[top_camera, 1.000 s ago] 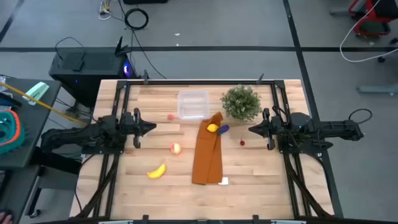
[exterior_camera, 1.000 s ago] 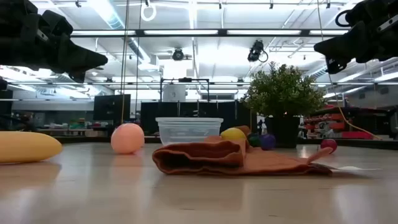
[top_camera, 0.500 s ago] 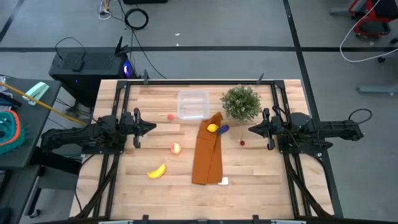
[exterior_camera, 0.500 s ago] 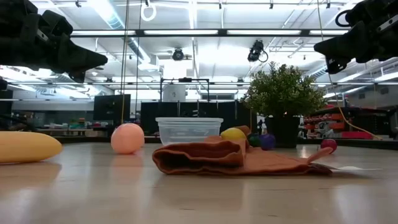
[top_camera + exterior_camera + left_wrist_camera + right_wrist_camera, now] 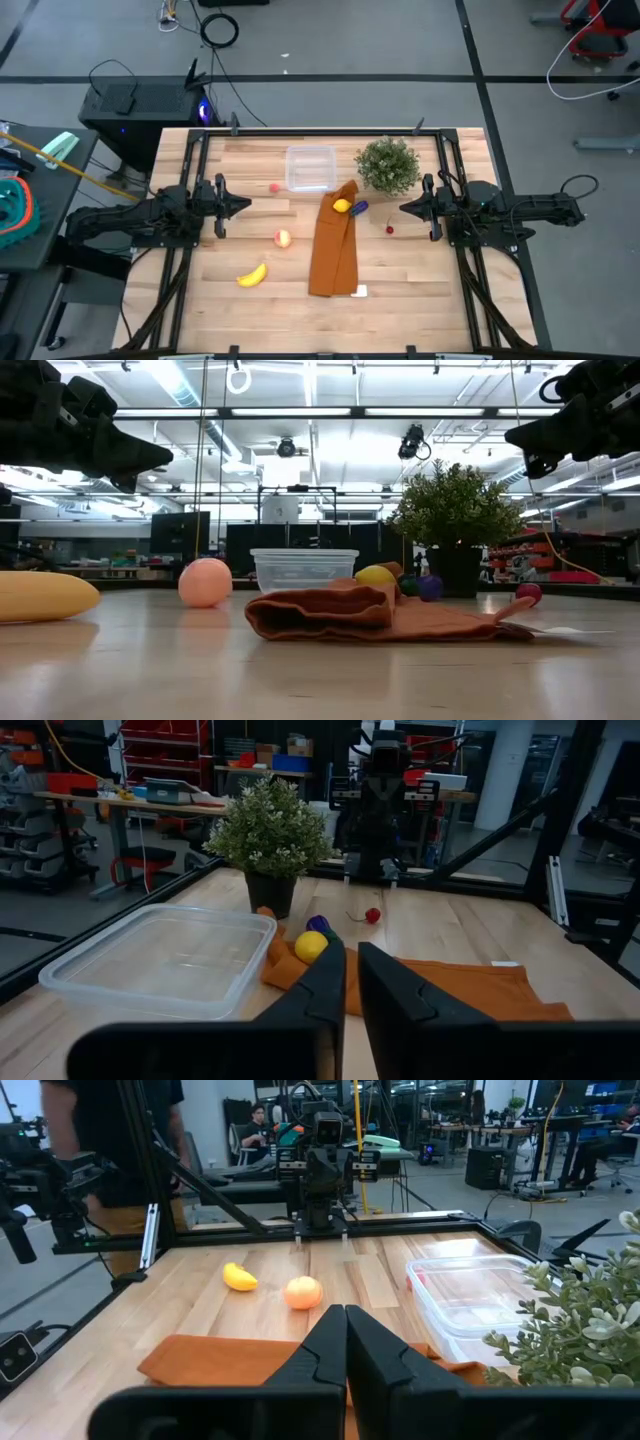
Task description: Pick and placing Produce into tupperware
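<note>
Nearest the left tool (image 5: pixel 243 206), closed and empty, a red-orange fruit (image 5: pixel 283 238) sits just ahead; right tool (image 5: pixel 404 208) also closed.

Clear empty tupperware (image 5: pixel 310 167) upright, banana (image 5: pixel 252 274), peach-coloured fruit (image 5: pixel 283 238), lemon (image 5: pixel 342 206) lying outside it

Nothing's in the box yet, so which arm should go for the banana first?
Probably the left. The banana lies on the left gripper's side of the table, with the orange cloth between it and the right gripper. The tupperware sits near the middle, reachable afterward.
</note>
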{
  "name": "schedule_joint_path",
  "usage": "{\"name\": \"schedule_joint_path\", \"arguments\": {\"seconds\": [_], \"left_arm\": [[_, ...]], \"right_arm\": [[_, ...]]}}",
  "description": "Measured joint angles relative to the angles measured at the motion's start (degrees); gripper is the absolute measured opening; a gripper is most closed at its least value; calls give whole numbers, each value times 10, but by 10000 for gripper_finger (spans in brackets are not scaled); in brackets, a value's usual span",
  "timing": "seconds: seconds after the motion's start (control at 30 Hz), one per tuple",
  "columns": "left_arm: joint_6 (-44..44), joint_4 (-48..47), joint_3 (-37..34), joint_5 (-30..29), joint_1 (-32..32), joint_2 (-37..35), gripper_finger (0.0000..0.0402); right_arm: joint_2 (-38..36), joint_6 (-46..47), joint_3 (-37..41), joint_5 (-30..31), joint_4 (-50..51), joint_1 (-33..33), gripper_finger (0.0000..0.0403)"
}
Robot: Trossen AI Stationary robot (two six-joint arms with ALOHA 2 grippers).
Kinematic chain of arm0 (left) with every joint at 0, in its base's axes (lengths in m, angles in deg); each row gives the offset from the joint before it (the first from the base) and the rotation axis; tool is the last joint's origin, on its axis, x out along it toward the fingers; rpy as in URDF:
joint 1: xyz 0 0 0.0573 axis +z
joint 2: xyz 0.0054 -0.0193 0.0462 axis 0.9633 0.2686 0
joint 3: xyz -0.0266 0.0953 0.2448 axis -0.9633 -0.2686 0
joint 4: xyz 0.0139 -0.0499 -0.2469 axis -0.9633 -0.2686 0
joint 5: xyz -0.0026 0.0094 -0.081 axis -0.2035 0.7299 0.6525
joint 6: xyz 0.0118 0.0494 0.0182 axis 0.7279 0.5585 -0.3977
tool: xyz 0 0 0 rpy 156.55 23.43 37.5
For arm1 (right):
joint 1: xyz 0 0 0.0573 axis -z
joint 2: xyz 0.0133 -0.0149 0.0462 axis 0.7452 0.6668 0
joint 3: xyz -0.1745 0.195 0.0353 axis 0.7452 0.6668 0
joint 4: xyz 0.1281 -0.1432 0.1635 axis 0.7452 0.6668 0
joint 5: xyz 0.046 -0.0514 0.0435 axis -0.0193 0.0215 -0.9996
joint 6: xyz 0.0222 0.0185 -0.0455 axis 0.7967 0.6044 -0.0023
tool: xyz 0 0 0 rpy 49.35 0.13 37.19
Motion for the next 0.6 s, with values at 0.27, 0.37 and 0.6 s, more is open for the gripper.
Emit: {"name": "schedule_joint_path", "arguments": {"seconds": [0.27, 0.37, 0.6], "left_arm": [[0, 0, 0, 0, 0, 0, 28], [0, 0, 0, 0, 0, 0, 33], [0, 0, 0, 0, 0, 0, 40]], "right_arm": [[0, 0, 0, 0, 0, 0, 7], [0, 0, 0, 0, 0, 0, 7], [0, 0, 0, 0, 0, 0, 7]]}}
